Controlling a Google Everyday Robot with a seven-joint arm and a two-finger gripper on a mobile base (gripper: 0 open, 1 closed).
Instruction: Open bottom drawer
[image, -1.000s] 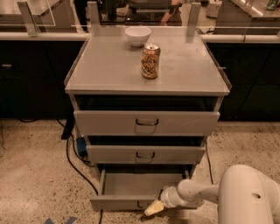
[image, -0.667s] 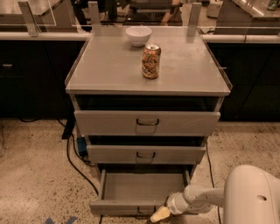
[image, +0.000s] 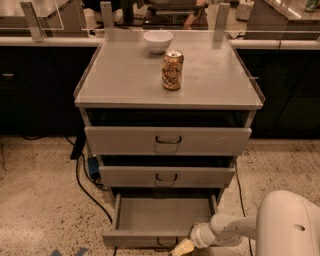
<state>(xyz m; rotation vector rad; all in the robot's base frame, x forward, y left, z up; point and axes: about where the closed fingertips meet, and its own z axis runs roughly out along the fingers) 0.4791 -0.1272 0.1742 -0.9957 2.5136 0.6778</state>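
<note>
bottom drawer (image: 162, 216): lowest of the 3, sticking out well past the 2 above it, bare grey tray showing

gripper (image: 183, 247): way down at the bottom edge, right at the drawer front, just right of the little wire handle (image: 167, 242) as we look at it

grip state: honestly can't tell if it's apart, together or clamped on the handle

which way: drawer sits behind and left of the gripper, slide axis runs straight toward the camera

my guess: if it needs to come out further, pull along that line, not sideways

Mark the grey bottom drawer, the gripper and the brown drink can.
grey bottom drawer (image: 165, 215): camera view, tray floor.
gripper (image: 181, 248): camera view, pale tip at drawer front.
brown drink can (image: 172, 72): camera view, side.
</note>
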